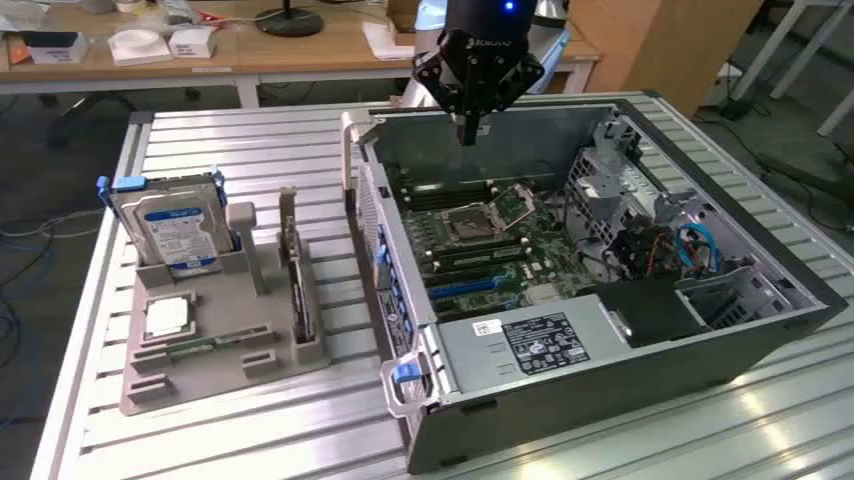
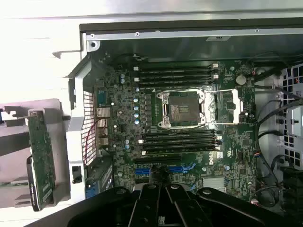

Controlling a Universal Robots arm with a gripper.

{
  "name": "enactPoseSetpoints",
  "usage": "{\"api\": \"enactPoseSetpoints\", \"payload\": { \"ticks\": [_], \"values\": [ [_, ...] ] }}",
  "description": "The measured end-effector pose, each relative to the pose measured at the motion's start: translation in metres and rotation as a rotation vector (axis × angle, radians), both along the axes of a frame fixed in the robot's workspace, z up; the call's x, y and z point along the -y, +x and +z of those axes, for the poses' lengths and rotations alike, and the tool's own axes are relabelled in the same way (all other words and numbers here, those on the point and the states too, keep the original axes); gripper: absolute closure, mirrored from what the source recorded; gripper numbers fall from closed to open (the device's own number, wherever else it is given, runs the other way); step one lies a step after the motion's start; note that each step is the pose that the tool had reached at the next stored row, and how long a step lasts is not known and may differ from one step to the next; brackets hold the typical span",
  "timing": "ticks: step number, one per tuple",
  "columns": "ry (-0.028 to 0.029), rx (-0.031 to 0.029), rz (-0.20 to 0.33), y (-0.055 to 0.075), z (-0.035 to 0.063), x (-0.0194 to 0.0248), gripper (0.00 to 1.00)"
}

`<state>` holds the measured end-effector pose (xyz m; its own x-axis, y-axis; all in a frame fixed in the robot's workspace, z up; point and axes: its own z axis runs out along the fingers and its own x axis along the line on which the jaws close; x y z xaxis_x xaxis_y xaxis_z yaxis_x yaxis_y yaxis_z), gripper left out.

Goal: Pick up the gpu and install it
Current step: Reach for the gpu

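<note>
Exterior view, from its left: a slatted metal worktop (image 1: 227,150) is seen carrying a grey holder block (image 1: 200,365). A blue-labelled hard drive (image 1: 174,230) is stood upright in it, and a small square chip (image 1: 166,316) is laid flat nearer the front. The gpu (image 1: 296,285) is parked on edge in the holder block's slot on the side facing the open PC case (image 1: 400,400), just beside the case wall and not inside it. From this angle a thin edge is presented, so the cooler face cannot be made out. In the wrist view the gpu (image 2: 41,158) is shown as a narrow green board with a dark part along one side, seated in the grey holder; both its ends are within the frame. The pincer (image 1: 467,135) is hung over the case's motherboard, fingers pressed together with nothing pinched, well apart from the gpu. In the wrist view the pincer (image 2: 159,196) is seen as black linkage cut off at the frame edge, tips hard to separate. The motherboard (image 1: 487,240) (image 2: 123,109) is resolved better from the wrist: the CPU socket (image 1: 470,222) (image 2: 182,109) lies between two banks of dark slots, with blue slots close to the pincer. Added by the exterior view, toward its right: a labelled power supply (image 1: 534,340) and blue cables (image 1: 701,250) in the drive bay, partly hidden by metalwork.
</note>
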<state>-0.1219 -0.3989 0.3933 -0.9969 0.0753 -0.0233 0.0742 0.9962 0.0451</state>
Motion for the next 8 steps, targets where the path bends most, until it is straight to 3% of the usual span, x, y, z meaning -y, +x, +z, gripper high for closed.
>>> {"api": "enactPoseSetpoints", "payload": {
  "ticks": [8],
  "values": [
    [0.0001, 0.0001, 0.000, -0.0002, -0.0001, 0.0000, 0.90]
  ]
}}
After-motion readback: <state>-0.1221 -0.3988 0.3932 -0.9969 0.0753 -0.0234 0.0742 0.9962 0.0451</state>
